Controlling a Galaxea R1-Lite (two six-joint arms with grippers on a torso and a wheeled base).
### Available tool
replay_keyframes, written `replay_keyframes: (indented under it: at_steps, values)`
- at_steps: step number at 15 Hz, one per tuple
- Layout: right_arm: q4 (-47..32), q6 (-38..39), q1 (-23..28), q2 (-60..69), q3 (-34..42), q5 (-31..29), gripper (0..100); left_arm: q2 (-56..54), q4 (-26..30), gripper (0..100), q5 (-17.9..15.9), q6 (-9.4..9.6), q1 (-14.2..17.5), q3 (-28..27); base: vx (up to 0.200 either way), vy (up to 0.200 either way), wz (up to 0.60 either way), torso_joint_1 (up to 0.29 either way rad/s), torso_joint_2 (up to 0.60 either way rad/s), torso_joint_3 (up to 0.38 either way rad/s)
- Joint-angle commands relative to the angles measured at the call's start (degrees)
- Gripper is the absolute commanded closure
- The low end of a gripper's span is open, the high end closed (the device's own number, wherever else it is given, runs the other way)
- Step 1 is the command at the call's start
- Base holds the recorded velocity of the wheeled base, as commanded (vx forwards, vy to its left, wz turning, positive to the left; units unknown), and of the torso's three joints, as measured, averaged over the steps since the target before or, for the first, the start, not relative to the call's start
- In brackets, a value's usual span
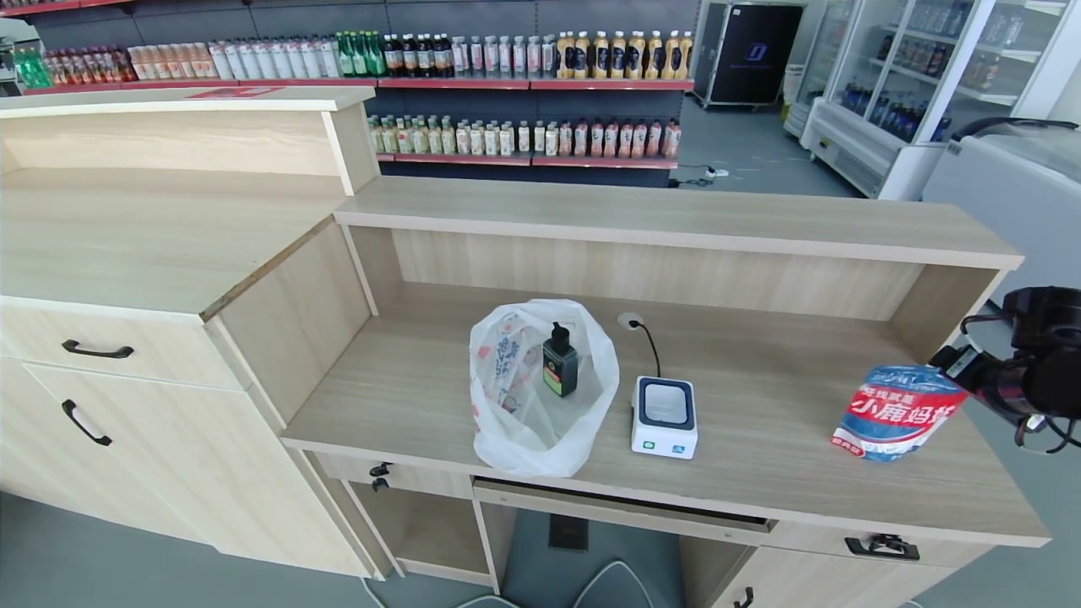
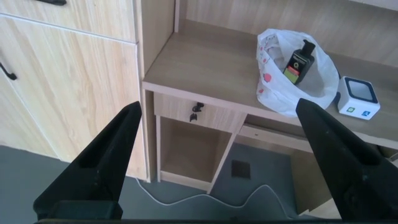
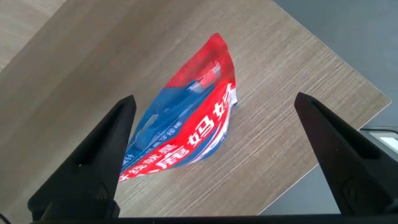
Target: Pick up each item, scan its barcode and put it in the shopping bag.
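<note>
A white plastic shopping bag point(image 1: 515, 422) lies open on the wooden counter point(image 1: 760, 473), with a dark bottle point(image 1: 560, 363) inside it. The bag point(image 2: 273, 93) and the bottle point(image 2: 297, 62) also appear in the left wrist view. Just right of the bag sits the white barcode scanner point(image 1: 665, 415). A red and blue pouch point(image 1: 899, 409) stands near the counter's right end. My right gripper point(image 3: 216, 99) is open above the pouch point(image 3: 186, 124), one finger on each side, not touching it. My left gripper point(image 2: 219, 104) hangs open and holds nothing, left of the counter and in front of the lower cabinets.
A black cable point(image 1: 650, 342) runs from the scanner to a hole in the counter. A raised shelf point(image 1: 676, 215) overhangs the back. A taller cabinet point(image 1: 152, 253) with drawers stands to the left. The counter's right edge point(image 3: 323, 87) is close to the pouch.
</note>
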State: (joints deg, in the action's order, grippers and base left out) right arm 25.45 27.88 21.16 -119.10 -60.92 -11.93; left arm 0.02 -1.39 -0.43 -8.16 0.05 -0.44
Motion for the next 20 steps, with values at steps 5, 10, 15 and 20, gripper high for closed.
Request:
replay_keyframes:
  at_steps: [5,10,15,20]
  values:
    - [3.81,-0.81,-0.33,-7.02,-0.17,-0.11,0,-0.02,-0.02,0,-0.01,-0.02,0.04,0.00,0.000,0.000,0.00,0.000,0.00,0.000]
    - [4.34,-5.20,-1.21,-10.01,0.10,-0.37,0,-0.02,-0.02,0,-0.01,-0.02,0.04,0.00,0.000,0.000,0.00,0.000,0.00,0.000]
    - [7.33,-9.60,-2.79,-11.06,0.18,-0.37,100,-0.02,-0.02,0,-0.01,-0.02,0.04,0.00,0.000,0.000,0.00,0.000,0.00,0.000]
    - [7.33,-19.53,-3.76,-11.77,3.70,-1.42,100,-0.02,-0.02,0,-0.01,-0.02,0.04,0.00,0.000,0.000,0.00,0.000,0.00,0.000]
